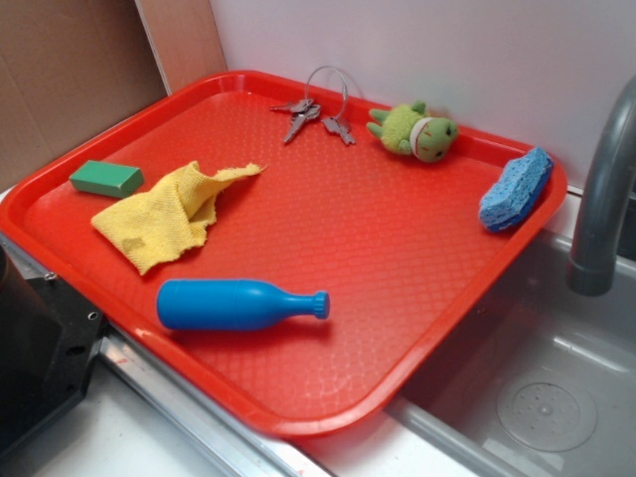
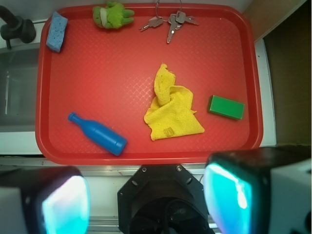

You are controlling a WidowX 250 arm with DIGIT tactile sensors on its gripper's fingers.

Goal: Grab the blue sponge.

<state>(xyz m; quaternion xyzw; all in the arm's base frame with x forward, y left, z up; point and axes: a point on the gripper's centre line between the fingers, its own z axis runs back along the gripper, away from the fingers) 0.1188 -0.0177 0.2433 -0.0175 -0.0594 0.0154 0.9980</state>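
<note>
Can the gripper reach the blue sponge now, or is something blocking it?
Probably yes. The blue sponge lies alone against the red tray's far corner rim, apart from the plush frog, with nothing above it. The gripper appears open.

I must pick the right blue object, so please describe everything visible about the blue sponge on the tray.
The sponge is mid-blue and porous, with small holes across its surface, and looks soft. It is oblong with wavy, pinched long sides. It lies at a corner of the red tray, resting against the raised rim, so it looks slightly tilted. The corner is next to the sink and the grey faucet. The green frog toy is nearest but apart from it. Nothing holds it; the tool is far away, open.
</note>
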